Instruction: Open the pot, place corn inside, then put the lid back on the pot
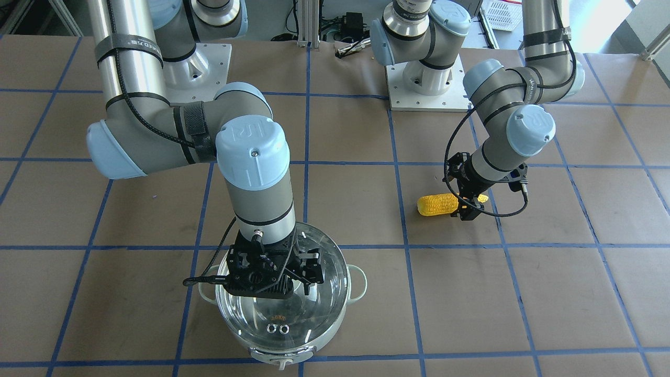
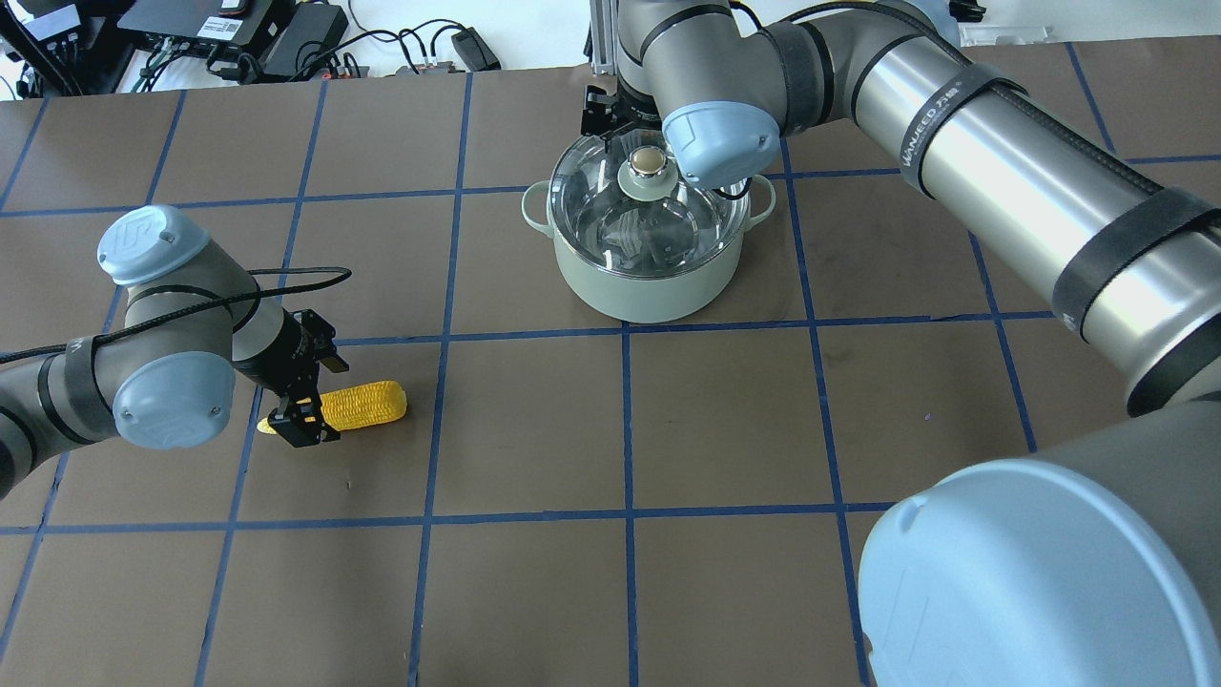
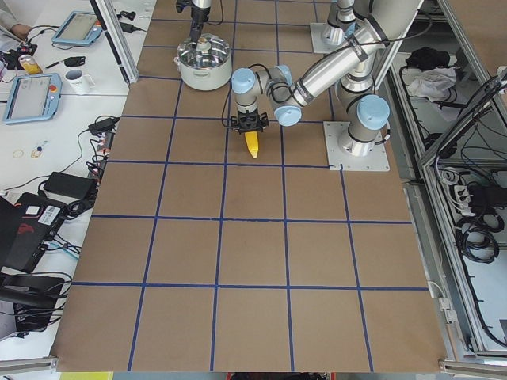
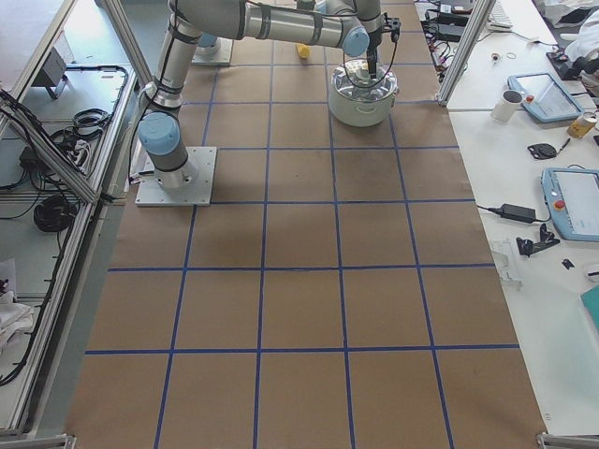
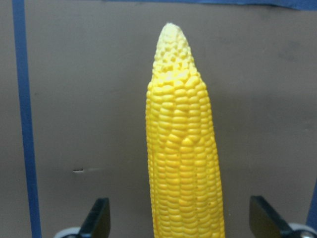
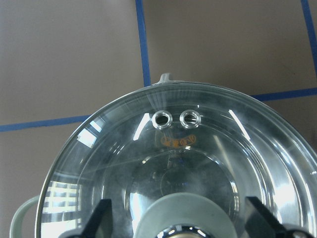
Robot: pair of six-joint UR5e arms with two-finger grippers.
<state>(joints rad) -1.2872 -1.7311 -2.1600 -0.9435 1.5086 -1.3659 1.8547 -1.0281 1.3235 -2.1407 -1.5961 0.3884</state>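
The yellow corn (image 2: 367,404) lies flat on the brown table, its middle under my left gripper (image 2: 298,420). In the left wrist view the corn (image 5: 183,163) runs up between the two fingertips (image 5: 99,220), which stand wide apart and clear of it: open. The mint-green pot (image 2: 649,286) stands further out with the glass lid (image 2: 649,224) seated on it. My right gripper (image 2: 631,143) hangs over the lid's beige knob (image 2: 648,162). In the right wrist view its fingers (image 6: 101,218) flank the knob's green base (image 6: 185,215) without touching, open.
Blue tape lines divide the table into squares. The arms' white base plates (image 1: 426,86) sit at the robot's edge. Cables and power bricks (image 2: 286,48) lie beyond the far edge. A side bench carries tablets (image 4: 571,201) and a mug (image 4: 508,105).
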